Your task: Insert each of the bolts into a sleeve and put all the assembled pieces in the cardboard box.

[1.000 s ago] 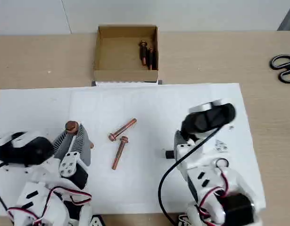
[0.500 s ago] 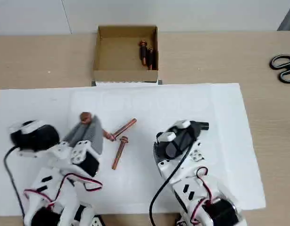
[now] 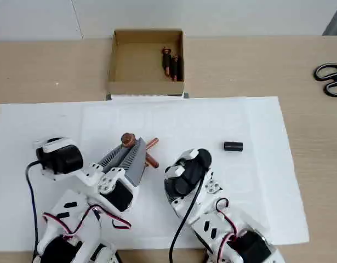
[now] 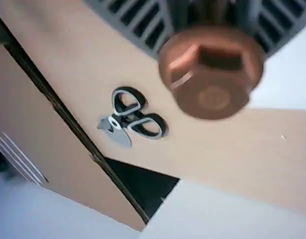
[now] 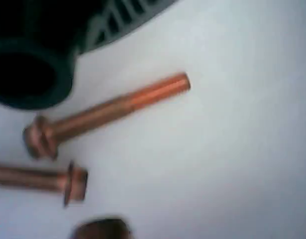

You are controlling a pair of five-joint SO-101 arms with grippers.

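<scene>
My left gripper (image 3: 130, 148) is shut on a copper bolt (image 3: 128, 139), whose hex head (image 4: 211, 69) faces the left wrist camera. It hangs over two loose copper bolts on the white paper, one (image 3: 152, 143) lying beside it and one (image 3: 152, 162) partly hidden under it. Both loose bolts (image 5: 108, 109) (image 5: 43, 179) lie just off my right gripper (image 5: 38, 55), which is shut on a black sleeve (image 5: 28, 74). The right arm (image 3: 184, 171) sits just right of the bolts. A second black sleeve (image 3: 233, 146) lies loose on the paper. The cardboard box (image 3: 119, 60) holds two assembled pieces (image 3: 171, 63).
White paper (image 3: 223, 120) covers the near part of the wooden table. Scissors (image 3: 330, 79) lie at the far right edge, also seen as scissors (image 4: 133, 119) in the left wrist view. The box stands just beyond the paper's far edge.
Both arms swung toward the middle. The left gripper carried its bolt right, over the loose bolts. The right arm moved left, uncovering the loose sleeve on the paper.
</scene>
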